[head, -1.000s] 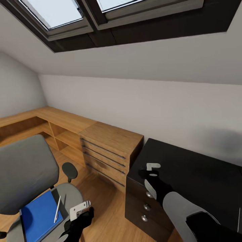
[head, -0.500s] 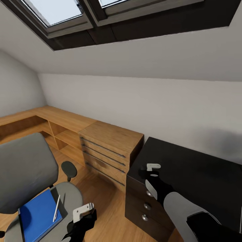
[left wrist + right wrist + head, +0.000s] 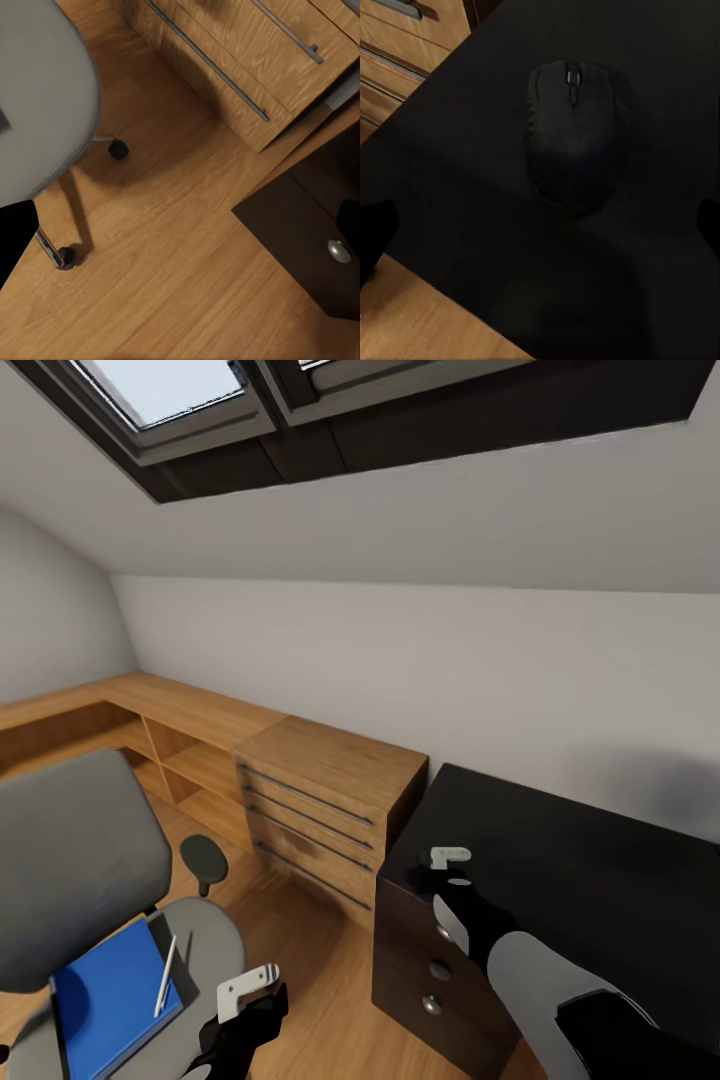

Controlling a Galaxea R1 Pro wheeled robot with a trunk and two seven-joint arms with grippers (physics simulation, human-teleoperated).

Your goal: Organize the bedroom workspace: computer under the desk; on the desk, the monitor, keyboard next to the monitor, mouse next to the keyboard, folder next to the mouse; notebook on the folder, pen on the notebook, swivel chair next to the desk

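Observation:
The dark mouse (image 3: 574, 131) lies on the black desk (image 3: 580, 860), near its left corner. My right gripper (image 3: 450, 867) hovers open just above it, with its fingers (image 3: 373, 229) spread wide on either side. At the lower left the grey swivel chair (image 3: 70, 860) carries the blue folder (image 3: 110, 1000) on its seat, and the whitish pen (image 3: 165, 975) lies on the folder. Beside the seat's right edge my left gripper (image 3: 247, 990) hangs open over the wooden floor, holding nothing. The monitor, keyboard, computer and notebook are out of view.
A light wooden drawer unit (image 3: 320, 800) stands between the chair and the desk, with low wooden shelving (image 3: 150, 730) along the wall. Dark drawers with round knobs (image 3: 432, 1005) sit under the desk's left end. The chair's wheels (image 3: 118, 148) rest on the wood floor. A sloped ceiling with skylights is overhead.
The whole view has shifted slightly, so the camera moved. My left gripper has sunk a little and drifted right, away from the folder. The right gripper stays over the mouse.

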